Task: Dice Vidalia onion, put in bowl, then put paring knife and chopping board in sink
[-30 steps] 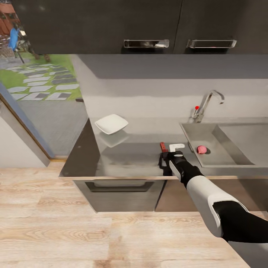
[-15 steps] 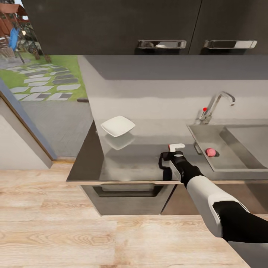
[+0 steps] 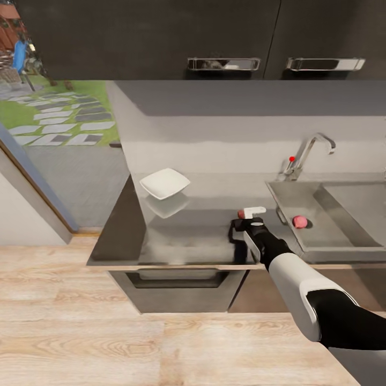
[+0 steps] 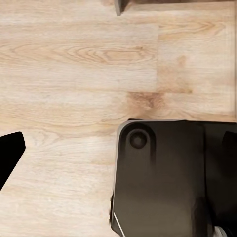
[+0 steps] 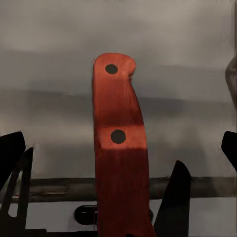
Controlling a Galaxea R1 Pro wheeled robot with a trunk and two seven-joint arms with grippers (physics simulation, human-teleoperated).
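Observation:
My right gripper reaches over the grey countertop, just left of the sink. In the right wrist view the paring knife's reddish-brown handle with two rivets stands between the spread fingers with gaps on both sides. Its end peeks out past the gripper. The pinkish onion sits in the sink's basin. The white bowl stands at the counter's back left. The chopping board is hidden. One dark fingertip of my left gripper hangs over the wood floor.
An angular chrome faucet with a red knob rises behind the sink. Dark wall cabinets with bar handles hang above. An oven front sits under the counter. A glass door opens to a garden at left. My dark base is below.
The head camera has swung, shifting the whole picture. My right gripper has shifted a little to the right over the counter. The knife handle's end, hidden half a second ago, shows again.

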